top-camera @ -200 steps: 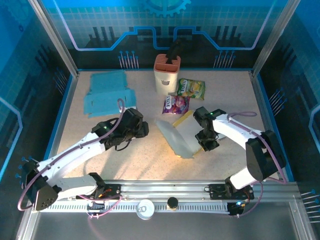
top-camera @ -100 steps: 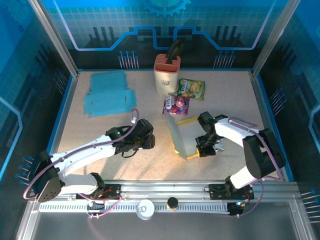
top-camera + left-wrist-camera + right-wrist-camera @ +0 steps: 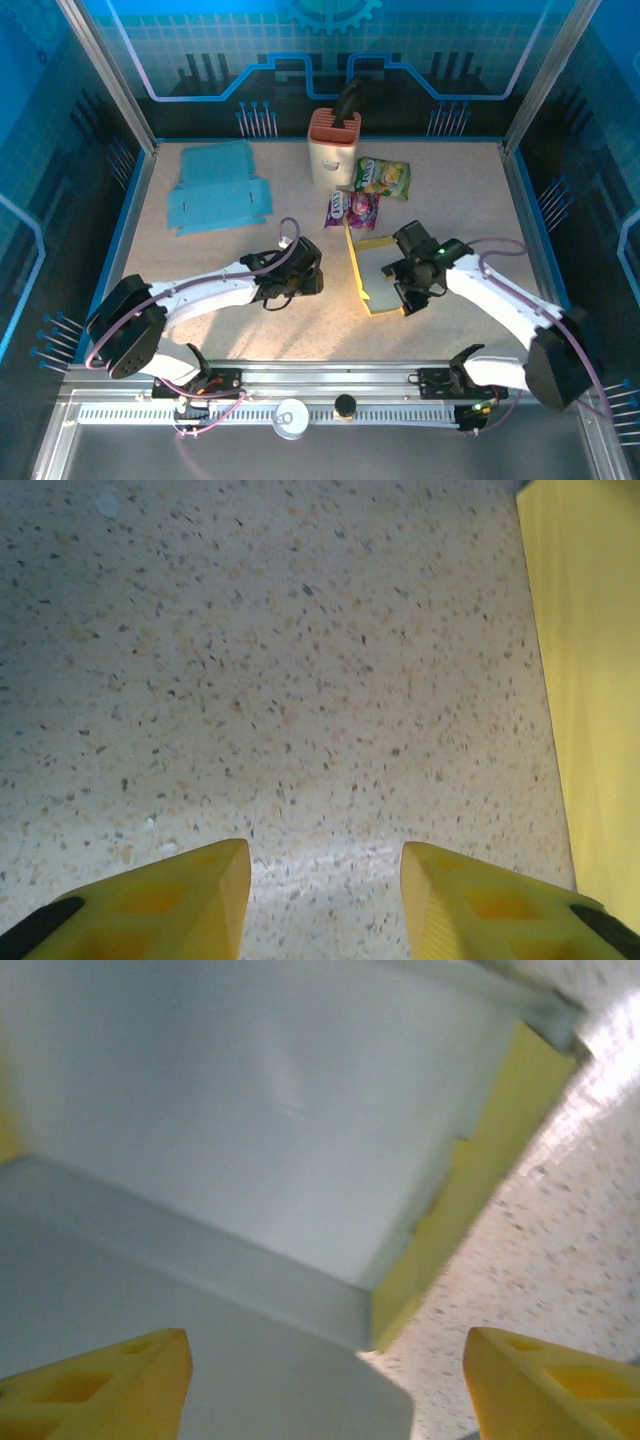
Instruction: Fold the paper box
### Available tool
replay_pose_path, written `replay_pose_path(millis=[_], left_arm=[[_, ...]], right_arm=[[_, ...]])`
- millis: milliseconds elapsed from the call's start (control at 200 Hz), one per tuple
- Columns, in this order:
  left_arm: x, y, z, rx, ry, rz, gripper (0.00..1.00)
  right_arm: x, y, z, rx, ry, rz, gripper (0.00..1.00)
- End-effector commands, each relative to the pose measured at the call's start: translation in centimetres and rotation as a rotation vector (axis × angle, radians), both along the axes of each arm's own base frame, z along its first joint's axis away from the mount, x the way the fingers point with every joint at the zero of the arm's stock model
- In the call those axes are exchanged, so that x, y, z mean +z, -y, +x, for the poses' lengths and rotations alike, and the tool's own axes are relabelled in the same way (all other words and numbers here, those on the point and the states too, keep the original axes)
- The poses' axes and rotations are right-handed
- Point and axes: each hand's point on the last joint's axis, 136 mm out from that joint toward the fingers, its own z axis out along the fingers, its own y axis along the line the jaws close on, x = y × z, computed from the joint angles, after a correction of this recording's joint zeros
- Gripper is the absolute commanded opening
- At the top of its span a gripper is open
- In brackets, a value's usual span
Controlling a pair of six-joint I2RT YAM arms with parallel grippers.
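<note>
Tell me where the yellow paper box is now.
In the top view, the yellow paper box lies right of centre, under the right gripper, right of the left gripper, below the purple snack packet.

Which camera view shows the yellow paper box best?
The top external view: it gives the outline of the yellow paper box. The left wrist view catches one yellow wall; the right wrist view sees the grey inside, close and blurred.

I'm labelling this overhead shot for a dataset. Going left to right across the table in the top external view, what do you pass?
blue flat cardboard → left gripper → yellow paper box
</note>
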Motion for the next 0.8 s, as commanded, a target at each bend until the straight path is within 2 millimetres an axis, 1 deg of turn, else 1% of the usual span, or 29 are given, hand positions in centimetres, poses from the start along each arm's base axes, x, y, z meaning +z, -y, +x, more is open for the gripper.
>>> replay_pose_path(millis=[0,20,55,105,130,160,195,240,275,300,315,355,395,455,570,670,795], left_arm=[[-0.6,-0.1,1.2,0.061,-0.005,-0.062,0.43],[-0.8,-0.2,1.4,0.069,-0.008,-0.066,0.42],[-0.9,-0.1,1.8,0.078,-0.012,-0.076,0.41],[-1.3,0.1,2.2,0.087,-0.021,-0.094,0.40],[-1.5,0.2,2.5,0.091,-0.026,-0.105,0.39],[-1.7,0.4,2.8,0.095,-0.033,-0.117,0.38],[-2.0,0.7,3.3,0.100,-0.038,-0.126,0.36],[-2.3,1.1,3.8,0.105,-0.045,-0.131,0.34],[-2.6,1.4,4.2,0.107,-0.051,-0.135,0.32],[-2.8,1.6,4.5,0.107,-0.055,-0.137,0.32],[-2.8,1.9,4.7,0.106,-0.056,-0.140,0.32],[-3.0,2.3,5.3,0.107,-0.056,-0.145,0.31],[-3.1,2.8,5.7,0.106,-0.057,-0.153,0.31],[-3.3,3.5,6.4,0.107,-0.059,-0.162,0.30],[-3.7,4.8,7.7,0.099,-0.068,-0.182,0.28],[-4.0,5.9,8.4,0.091,-0.080,-0.197,0.26],[-4.7,7.2,9.2,0.081,-0.090,-0.230,0.22]], right_arm=[[2.6,4.3,2.8,0.120,0.208,-0.197,0.55],[2.9,4.8,3.4,0.138,0.231,-0.201,0.51],[2.9,5.7,4.3,0.170,0.259,-0.197,0.51],[3.1,6.2,6.4,0.247,0.351,-0.172,0.49],[2.9,6.7,7.3,0.267,0.376,-0.173,0.48],[2.4,7.4,8.1,0.287,0.388,-0.182,0.46],[1.9,7.9,9.1,0.321,0.401,-0.177,0.42],[1.0,8.6,10.0,0.352,0.377,-0.171,0.36],[0.4,8.7,10.8,0.383,0.363,-0.159,0.32],[-0.7,8.9,11.0,0.404,0.333,-0.154,0.30],[-0.3,8.9,11.7,0.412,0.344,-0.155,0.29],[-1.2,9.0,12.5,0.435,0.326,-0.152,0.27],[-2.1,9.0,13.1,0.458,0.307,-0.152,0.24],[-3.5,8.8,13.8,0.488,0.289,-0.143,0.24],[-5.8,8.0,14.6,0.530,0.260,-0.096,0.20],[-6.9,7.4,14.7,0.547,0.246,-0.064,0.18],[-7.2,6.6,14.7,0.564,0.269,-0.033,0.18]])
